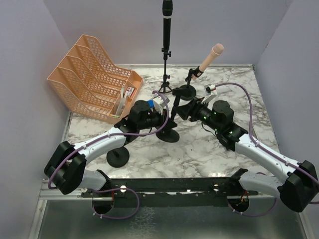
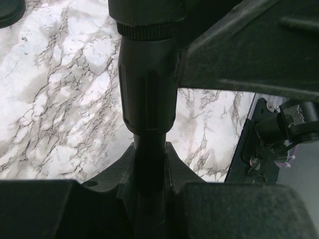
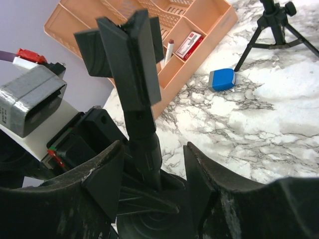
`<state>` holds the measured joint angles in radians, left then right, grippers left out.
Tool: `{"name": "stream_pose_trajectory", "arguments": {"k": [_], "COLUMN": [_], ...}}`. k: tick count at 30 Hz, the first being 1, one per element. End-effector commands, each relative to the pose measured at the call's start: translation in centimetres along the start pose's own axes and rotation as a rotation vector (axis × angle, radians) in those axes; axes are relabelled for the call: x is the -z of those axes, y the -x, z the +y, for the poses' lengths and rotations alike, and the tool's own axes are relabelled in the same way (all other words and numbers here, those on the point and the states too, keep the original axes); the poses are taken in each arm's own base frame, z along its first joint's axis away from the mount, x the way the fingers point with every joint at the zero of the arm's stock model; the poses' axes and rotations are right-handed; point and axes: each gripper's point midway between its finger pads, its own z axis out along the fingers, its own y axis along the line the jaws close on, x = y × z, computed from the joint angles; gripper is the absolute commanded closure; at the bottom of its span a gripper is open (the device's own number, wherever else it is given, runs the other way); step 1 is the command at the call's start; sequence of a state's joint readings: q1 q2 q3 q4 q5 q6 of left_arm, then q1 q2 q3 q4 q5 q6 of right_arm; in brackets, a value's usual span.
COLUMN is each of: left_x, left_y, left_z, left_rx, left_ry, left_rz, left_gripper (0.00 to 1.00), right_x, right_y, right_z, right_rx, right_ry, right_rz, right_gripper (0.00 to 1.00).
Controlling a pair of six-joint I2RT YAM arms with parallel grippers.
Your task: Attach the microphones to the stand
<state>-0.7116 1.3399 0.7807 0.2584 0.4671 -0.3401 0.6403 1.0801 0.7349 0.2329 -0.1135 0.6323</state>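
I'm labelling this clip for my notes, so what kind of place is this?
Probably a robot test cell in a lab: two robot arms bolted at the edge of a marble-patterned tabletop, plain pale walls boxing it in, and an orange file tray and microphone stands as props.

A slotted organiser is set at the back left of the bench. To its right a tripod is placed, with an upright microphone carried on top. Right of the tripod, a tilted microphone is held on a round-based stand. A middle stand is set before both, and another round base lies nearer, to the left.
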Motion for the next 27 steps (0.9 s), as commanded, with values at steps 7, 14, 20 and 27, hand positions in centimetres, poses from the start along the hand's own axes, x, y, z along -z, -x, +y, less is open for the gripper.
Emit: {"name": "stream_pose_trajectory", "arguments": {"k": [7, 14, 20, 27], "left_x": [-0.1, 0.1, 0.4, 1.1], "left_y": [3.2, 3.5, 3.9, 4.2], "left_z": [-0.9, -2.0, -2.8, -4.2], "left_rx": [0.017, 0.007, -0.006, -0.019], "left_ry": [-0.010, -0.065, -0.096, -0.157], "left_rz": [-0.091, -0.089, -0.093, -0.092], "left_gripper": [1.00, 1.00, 1.00, 1.00], "right_x": [-1.2, -1.8, -1.9, -0.7], "right_y": [0.2, 0.1, -0.3, -0.5], "right_z": [1.7, 1.7, 1.7, 3.2], "right_rx": [-0.087, -0.129, -0.126, -0.064], "right_ry": [0.075, 0.075, 0.076, 0.189], "right_rz": [0.002, 0.007, 0.028, 0.044], "right_gripper": [0.49, 0.59, 0.62, 0.87]}}
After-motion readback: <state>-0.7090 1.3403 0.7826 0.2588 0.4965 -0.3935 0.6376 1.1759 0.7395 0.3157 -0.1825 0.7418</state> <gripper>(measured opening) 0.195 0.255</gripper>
